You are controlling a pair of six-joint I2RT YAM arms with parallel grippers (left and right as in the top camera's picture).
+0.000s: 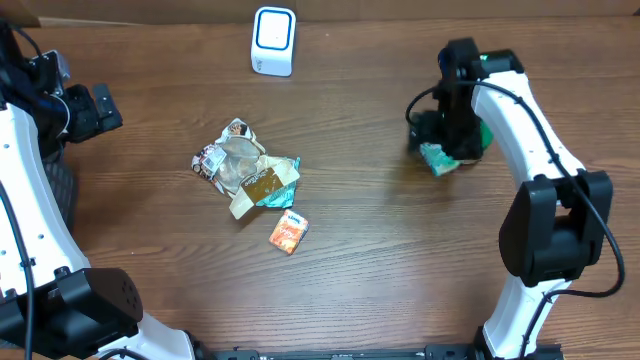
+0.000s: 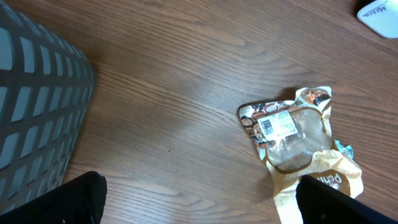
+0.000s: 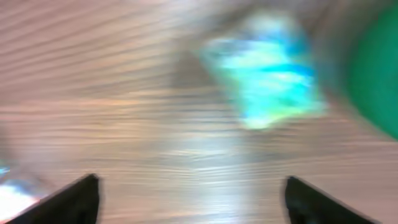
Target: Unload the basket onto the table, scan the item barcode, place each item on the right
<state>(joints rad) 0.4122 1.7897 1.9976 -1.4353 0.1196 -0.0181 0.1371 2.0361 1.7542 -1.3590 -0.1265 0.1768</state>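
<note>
Where the overhead view looks down, scanner: one, white, at 12 o'clock on the table, set out in the open where, I judge, either arm can bring a barcode to it.
Overhead, pile: at least two crumpled packets overlapping just left of centre; a teal edge may be a third, I cannot tell. Probably waiting their turn.
Overhead, orange packet: one, alone, at 6 o'clock of the pile, just beside it.
Overhead, teal packet: one, on the wood at 3 o'clock, well apart from the scanner; it is not in hand.
Overhead, right gripper: one, right above the teal packet.
Overhead, green thing: one, at the packet's 2 o'clock; what it is I cannot tell.
Overhead, left gripper: one, parked at 10 o'clock, clear of the work.
Left wrist, clear packet: one, white barcode label facing up, readable side exposed.
Left wrist, basket: one, grey mesh, at 9 o'clock.
Left wrist, fingers: two, spread wide, holding nothing.
Right wrist, fingers: two, wide apart, nothing between; the blurred teal packet lies at 12 o'clock beyond them, not gripped.
</note>
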